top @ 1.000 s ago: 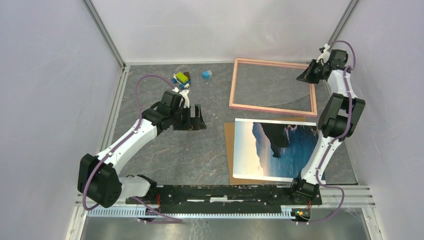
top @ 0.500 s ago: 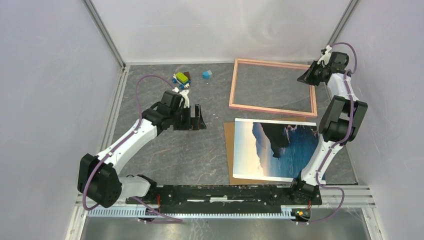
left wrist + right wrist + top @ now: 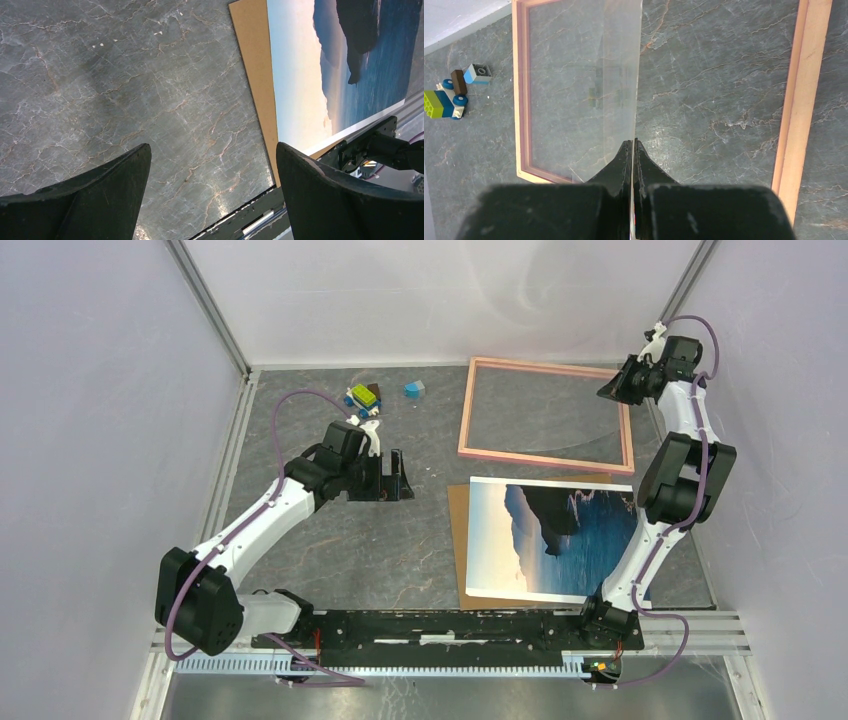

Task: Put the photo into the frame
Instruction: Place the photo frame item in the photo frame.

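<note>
Grey marbled tabletop, pale walls — right end effector clenched on clear pane; left end effector splayed.

The left arm reaches forward and inward from its base, forearm near level. The left gripper points toward the centre, jaws spread wide apart. The right arm is folded steeply upward, its forearm stretched to the far right. The right gripper is raised and angled left, its fingers pressed together on the edge of a clear sheet.
</note>
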Controlling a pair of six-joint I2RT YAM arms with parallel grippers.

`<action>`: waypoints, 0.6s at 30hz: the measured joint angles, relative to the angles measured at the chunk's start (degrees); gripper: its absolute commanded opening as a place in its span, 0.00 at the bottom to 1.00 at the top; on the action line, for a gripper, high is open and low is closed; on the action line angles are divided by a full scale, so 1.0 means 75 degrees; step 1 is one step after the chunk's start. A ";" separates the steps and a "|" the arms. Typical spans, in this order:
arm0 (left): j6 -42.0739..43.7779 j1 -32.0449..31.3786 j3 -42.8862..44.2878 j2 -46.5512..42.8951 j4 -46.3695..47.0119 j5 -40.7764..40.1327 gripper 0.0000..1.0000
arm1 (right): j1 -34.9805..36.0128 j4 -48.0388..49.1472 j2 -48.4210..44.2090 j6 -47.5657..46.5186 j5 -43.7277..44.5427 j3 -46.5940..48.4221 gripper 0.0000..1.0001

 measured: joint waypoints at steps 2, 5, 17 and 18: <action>0.0000 0.0000 0.0000 0.0000 0.0000 0.0000 0.99 | 0.0000 -0.0023 0.0000 -0.0020 0.0003 0.0006 0.00; 0.0000 0.0000 0.0000 0.0000 0.0000 0.0003 0.99 | 0.0000 -0.0099 0.0017 -0.0052 0.0006 0.0041 0.00; 0.0003 0.0000 0.0000 0.0000 0.0003 0.0026 1.00 | -0.0082 -0.0271 0.0035 -0.0149 0.0006 0.0152 0.00; 0.0003 0.0000 0.0000 0.0000 0.0006 0.0029 1.00 | -0.0093 -0.0280 0.0035 -0.0152 0.0006 0.0154 0.00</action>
